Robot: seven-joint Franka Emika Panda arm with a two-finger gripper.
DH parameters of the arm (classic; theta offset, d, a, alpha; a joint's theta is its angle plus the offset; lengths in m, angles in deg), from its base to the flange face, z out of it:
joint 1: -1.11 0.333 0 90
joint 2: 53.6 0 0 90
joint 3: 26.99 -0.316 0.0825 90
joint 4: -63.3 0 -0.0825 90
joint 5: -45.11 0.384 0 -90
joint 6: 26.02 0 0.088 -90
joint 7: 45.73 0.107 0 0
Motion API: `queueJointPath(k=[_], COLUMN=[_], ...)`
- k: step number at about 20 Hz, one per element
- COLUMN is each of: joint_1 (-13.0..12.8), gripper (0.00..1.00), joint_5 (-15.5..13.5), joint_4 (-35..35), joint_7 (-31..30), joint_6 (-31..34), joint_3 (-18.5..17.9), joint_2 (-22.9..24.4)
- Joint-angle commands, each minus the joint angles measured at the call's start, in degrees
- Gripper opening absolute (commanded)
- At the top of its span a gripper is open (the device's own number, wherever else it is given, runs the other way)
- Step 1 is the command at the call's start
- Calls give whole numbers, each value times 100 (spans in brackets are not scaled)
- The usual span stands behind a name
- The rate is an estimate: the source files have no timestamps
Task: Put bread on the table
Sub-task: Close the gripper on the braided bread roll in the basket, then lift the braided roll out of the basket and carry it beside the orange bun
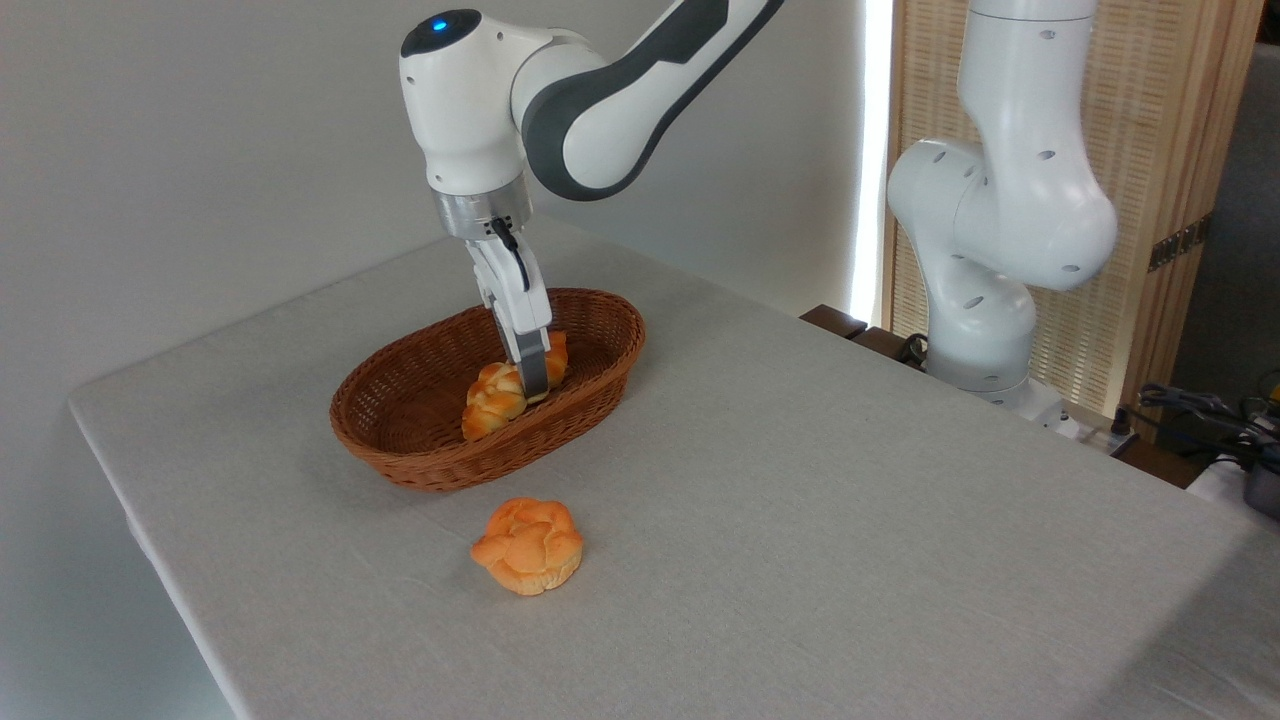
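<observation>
We see the basket (400, 440) reaching furthest to the left of the end effector (533, 385), its brown wicker rim curving around and beneath the fingers. Inside it lies the bread (492, 402), a golden braided loaf stretched across the basket floor, most of it just left of the end effector, a shorter end showing on the right. The end effector points down into the basket with its fingers closed around the middle of the loaf, so we read it as gripping the bread; we cannot tell whether the loaf is lifted clear of the basket floor. Below the end effector, nearer the camera, a round knotted bun (528, 546) sits on the table (850, 520), apart from the basket. To the right, well apart, the arm's white base (985, 300) stands at the table's far edge.
</observation>
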State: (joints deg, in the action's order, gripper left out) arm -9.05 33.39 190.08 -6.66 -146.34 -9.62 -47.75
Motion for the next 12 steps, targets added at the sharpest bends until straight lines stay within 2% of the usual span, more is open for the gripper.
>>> queueJointPath(k=[1, 12], joint_1=[14, 40], gripper=[30, 30], joint_5=[-59, -76], joint_4=[-48, -487], joint_7=[-23, -58], joint_6=[-88, -79], joint_3=[-41, -191], joint_2=[-49, -40])
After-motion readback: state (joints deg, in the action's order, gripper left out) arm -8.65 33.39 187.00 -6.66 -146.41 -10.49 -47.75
